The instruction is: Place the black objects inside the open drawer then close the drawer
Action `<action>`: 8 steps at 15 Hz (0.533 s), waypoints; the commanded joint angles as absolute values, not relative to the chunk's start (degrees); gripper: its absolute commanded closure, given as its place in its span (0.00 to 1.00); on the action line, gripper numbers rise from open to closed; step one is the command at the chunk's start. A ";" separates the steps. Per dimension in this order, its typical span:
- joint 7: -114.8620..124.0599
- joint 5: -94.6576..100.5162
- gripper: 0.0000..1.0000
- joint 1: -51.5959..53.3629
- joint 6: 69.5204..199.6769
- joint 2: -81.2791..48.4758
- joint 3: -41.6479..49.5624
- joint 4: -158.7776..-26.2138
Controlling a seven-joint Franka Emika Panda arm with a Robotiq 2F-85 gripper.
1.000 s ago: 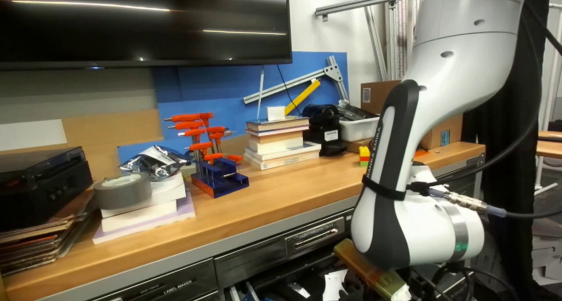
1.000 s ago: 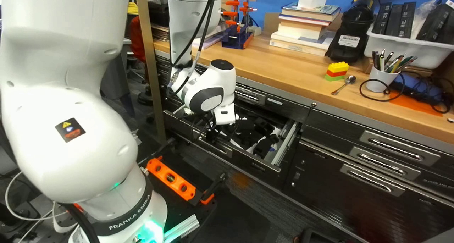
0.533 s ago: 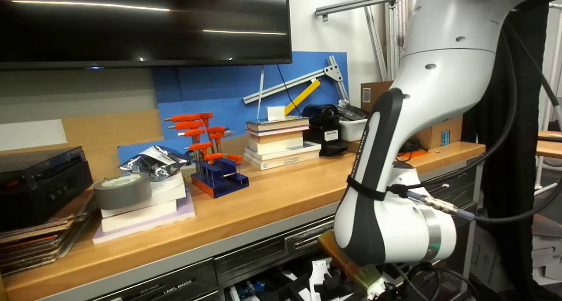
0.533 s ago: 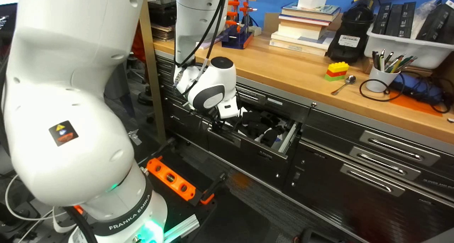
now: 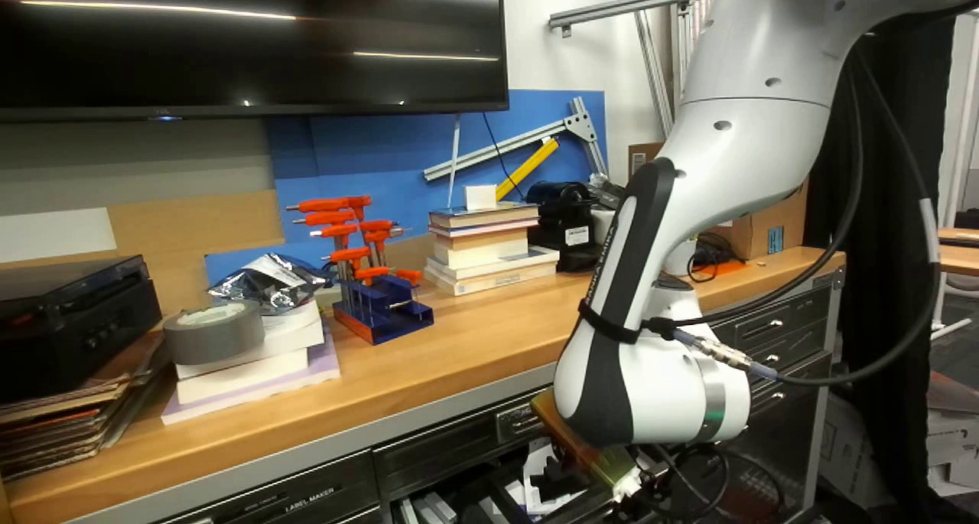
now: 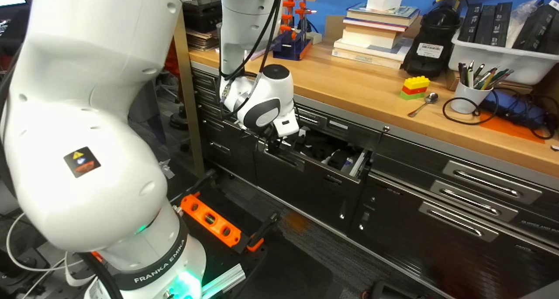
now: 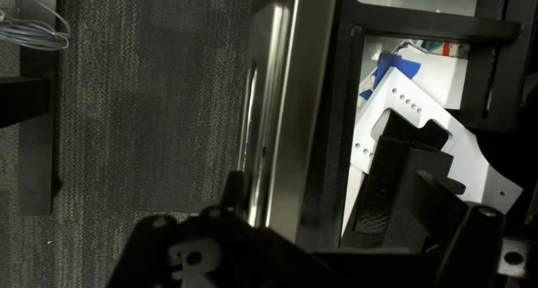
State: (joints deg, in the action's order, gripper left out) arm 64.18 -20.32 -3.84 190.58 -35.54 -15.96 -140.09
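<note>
Plainly spread, the hand [image 7: 333,189] straddles the front of the open drawer [image 7: 298,128]

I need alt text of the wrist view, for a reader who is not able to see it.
The black claw, open, appears to straddle the front of a pulled-out drawer. Inside the drawer are a blocky black piece and a white plate with holes; dark carpet shows at left.
</note>
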 commanded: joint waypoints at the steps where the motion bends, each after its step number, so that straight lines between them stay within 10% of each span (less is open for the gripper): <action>1: 62.12 -22.24 0.00 3.06 190.90 -30.86 -10.88 -140.99; 8: 56.88 -29.57 0.00 30.88 186.98 -21.96 15.98 -148.36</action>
